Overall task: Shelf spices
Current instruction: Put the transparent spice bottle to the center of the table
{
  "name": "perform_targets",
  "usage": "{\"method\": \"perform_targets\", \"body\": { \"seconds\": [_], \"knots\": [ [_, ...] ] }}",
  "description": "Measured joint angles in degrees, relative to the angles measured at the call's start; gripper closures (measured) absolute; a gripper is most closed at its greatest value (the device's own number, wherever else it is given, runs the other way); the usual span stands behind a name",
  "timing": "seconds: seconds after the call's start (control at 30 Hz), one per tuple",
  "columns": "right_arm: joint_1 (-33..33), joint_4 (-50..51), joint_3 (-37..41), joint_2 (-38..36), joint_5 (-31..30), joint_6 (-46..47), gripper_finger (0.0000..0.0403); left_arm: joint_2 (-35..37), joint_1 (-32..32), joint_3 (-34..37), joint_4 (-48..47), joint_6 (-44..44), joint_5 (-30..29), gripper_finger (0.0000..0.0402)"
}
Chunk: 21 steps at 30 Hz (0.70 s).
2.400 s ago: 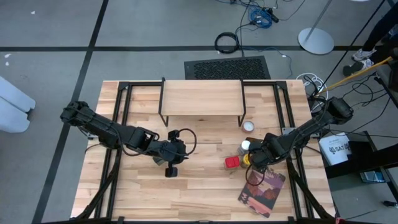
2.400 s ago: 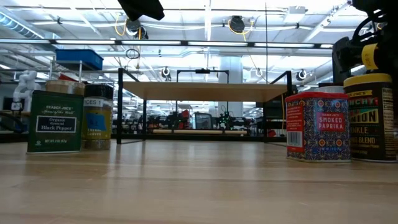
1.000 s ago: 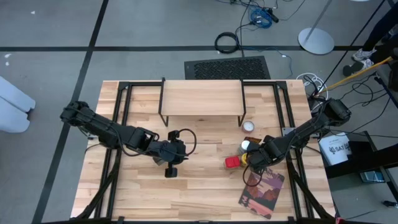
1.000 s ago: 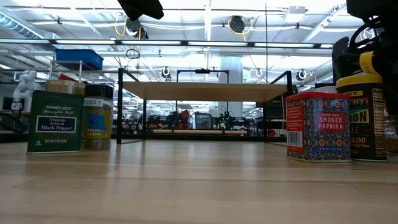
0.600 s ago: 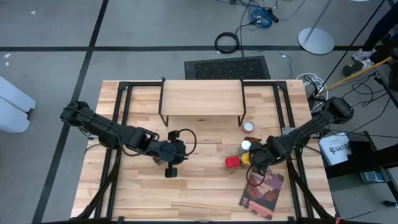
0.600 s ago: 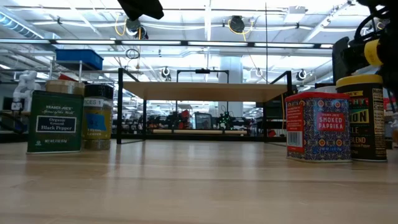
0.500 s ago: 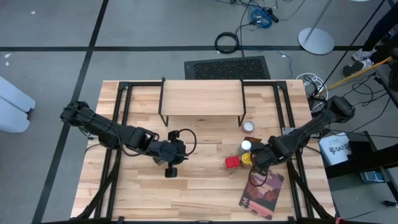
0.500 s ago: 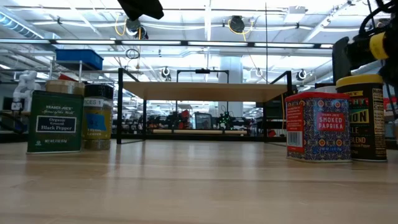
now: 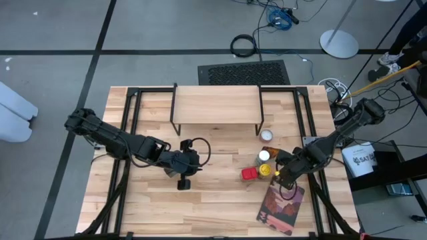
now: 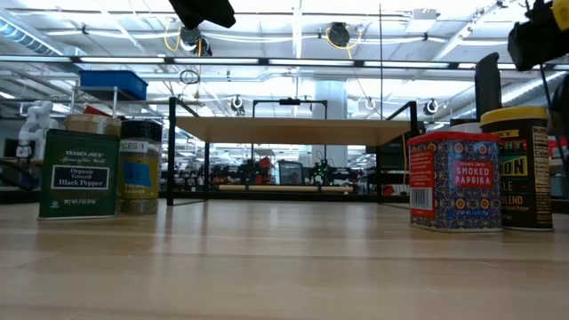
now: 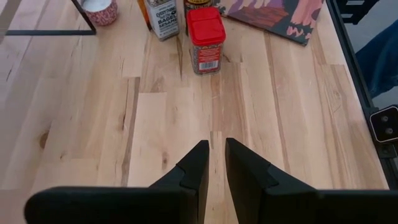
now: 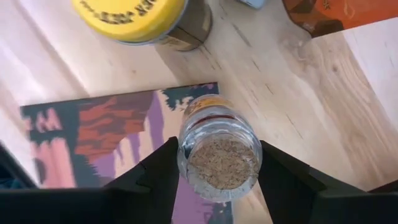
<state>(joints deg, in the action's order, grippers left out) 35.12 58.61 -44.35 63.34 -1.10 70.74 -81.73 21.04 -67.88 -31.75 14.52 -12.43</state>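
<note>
- Clear spice jar [image 12: 218, 150] held between the fingers of the right tool [image 12: 217, 163], raised above the picture-covered book [image 12: 93, 134] (base faces the wrist camera).
- Yellow-lidded jar [image 9: 266, 170] and red paprika tin [image 9: 249, 174] stand on the tabletop [image 9: 220, 203].
- Shelf [image 9: 217, 105] top bare.
- Left tool [image 11: 212, 163] narrow, nothing between its fingers, over mid-tabletop.

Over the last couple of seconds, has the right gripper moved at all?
Yes. In the high view the right gripper, holding a small clear spice jar, has shifted away from the red paprika tin, toward the table's right edge and over the book.
</note>
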Motion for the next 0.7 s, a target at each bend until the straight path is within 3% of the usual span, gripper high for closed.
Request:
{"method": "perform_targets", "body": {
  "seconds": [0.3, 0.53, 0.7],
  "knots": [
    [1.19, 0.40, -6.25, -3.18, -0.66, -2.50, 0.0220, 0.00, 0.00, 0.00, 1.28, 0.09, -0.02, 0.0340],
    [1.01, -0.56, -13.20, -2.10, -7.58, -8.54, 0.0220, 0.00, 0.00, 0.00, 1.38, 0.08, -0.35, 0.0340],
    [-0.68, -1.04, -16.62, 0.63, -10.57, -13.53, 0.0220, 0.22, 0.00, 0.00, 1.21, 0.11, -3.80, 0.0340]
  ]
}}
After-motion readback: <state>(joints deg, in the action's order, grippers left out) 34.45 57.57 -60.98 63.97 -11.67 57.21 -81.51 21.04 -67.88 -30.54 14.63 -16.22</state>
